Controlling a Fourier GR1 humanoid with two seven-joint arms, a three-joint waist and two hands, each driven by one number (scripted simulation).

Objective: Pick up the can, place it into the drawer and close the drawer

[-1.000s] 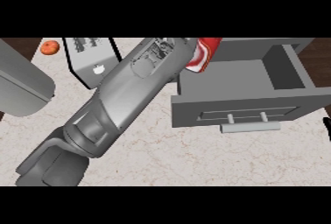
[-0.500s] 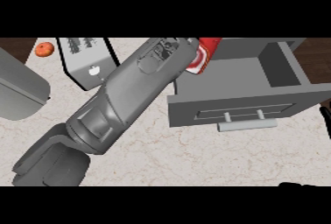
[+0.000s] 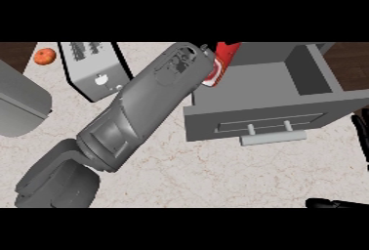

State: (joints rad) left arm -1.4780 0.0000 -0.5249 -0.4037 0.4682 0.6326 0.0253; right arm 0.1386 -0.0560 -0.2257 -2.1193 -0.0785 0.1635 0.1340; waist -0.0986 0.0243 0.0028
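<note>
One step is in hand: placement. Our left hand (image 3: 206,51), mostly hidden by its forearm, is at the red can (image 3: 225,61) by the open drawer's (image 3: 216,114) rear left corner; we cannot tell its hold. Next we lower, release and push the drawer shut. Our right hand (image 3: 360,141) rests at the right edge, fingers relaxed.

the left forearm (image 3: 137,114) lies slantwise from lower left to top middle, its wrist hiding the left hand. of the right hand (image 3: 337,203) only black slivers show at the lower right edge.
</note>
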